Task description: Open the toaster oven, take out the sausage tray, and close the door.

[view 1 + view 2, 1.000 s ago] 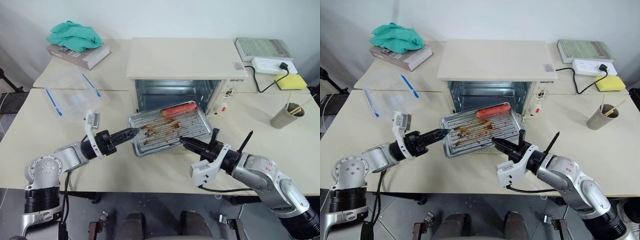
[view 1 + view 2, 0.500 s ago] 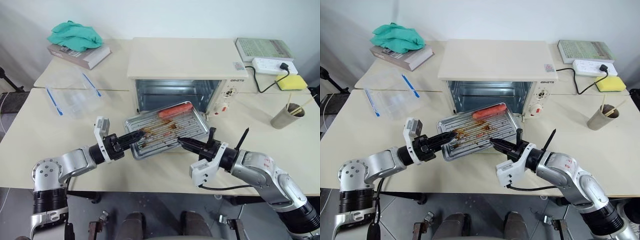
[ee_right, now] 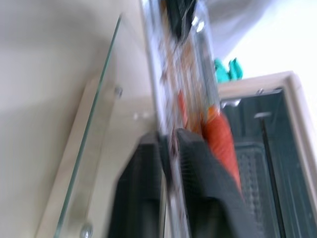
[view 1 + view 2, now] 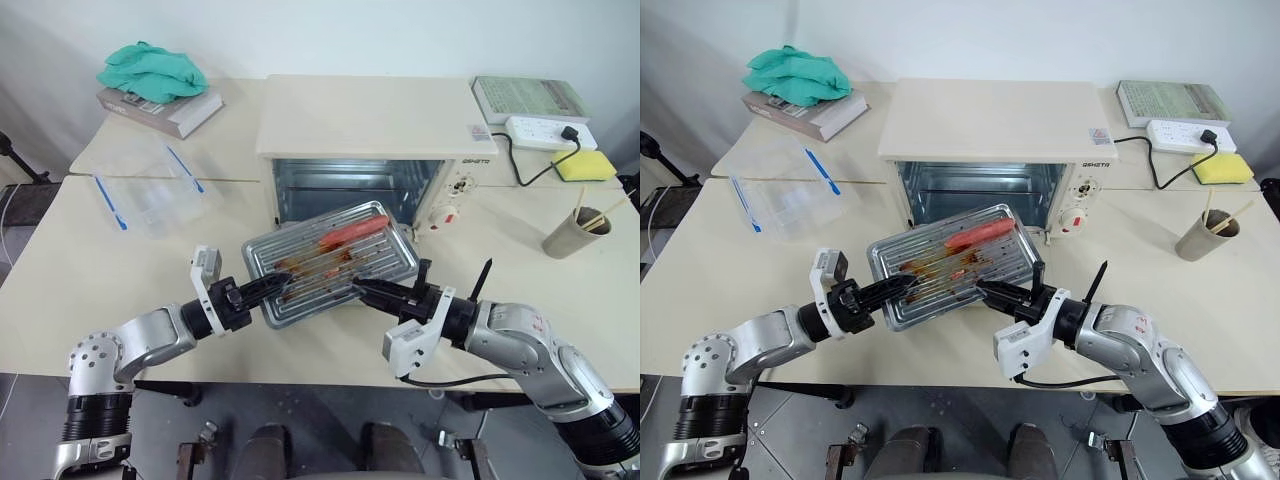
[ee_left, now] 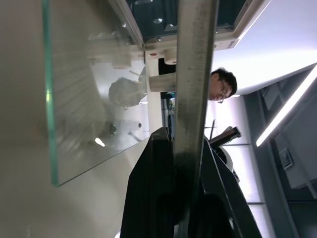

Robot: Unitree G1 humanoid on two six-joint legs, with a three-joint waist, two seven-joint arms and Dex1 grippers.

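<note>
Left gripper (image 4: 268,288) clamps sausage tray (image 4: 330,262) edge — right gripper (image 4: 362,288) pinches front rim

Both eye views look forward and down from head height over the pale beige surface (image 4: 60,250), sharing nearly the same scene — the cream-white boxy toaster oven (image 4: 370,125) sits mid-frame in each. The left wrist view sits tight against the rim of the shiny silver ribbed metal tray (image 5: 194,74), looking past it into the room. The right wrist view is just as close — facing the tray's front rim.
</note>
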